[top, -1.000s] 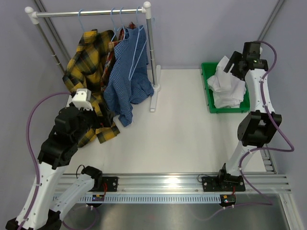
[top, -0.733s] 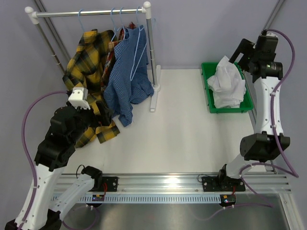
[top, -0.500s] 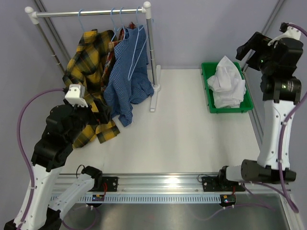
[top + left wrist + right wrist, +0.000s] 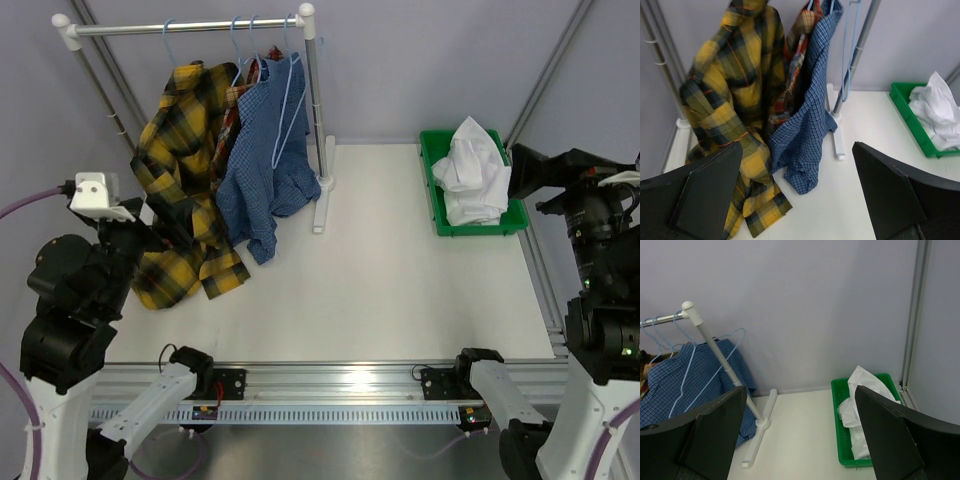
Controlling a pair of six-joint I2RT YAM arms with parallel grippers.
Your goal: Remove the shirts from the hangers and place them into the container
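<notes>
Hanging from the rail, the yellow shirt, red shirt and blue shirt are near, ahead of the left gripper, which is spread wide and empty. White shirt lies heaped in the bin, well ahead of the right gripper, also spread wide, gripping nothing.

The rail stands at the table's far left; 3 shirts hang from it on hangers, side by side, the leftmost trailing onto the table; the container sits far right, well apart, 1 shirt heaped in it.
</notes>
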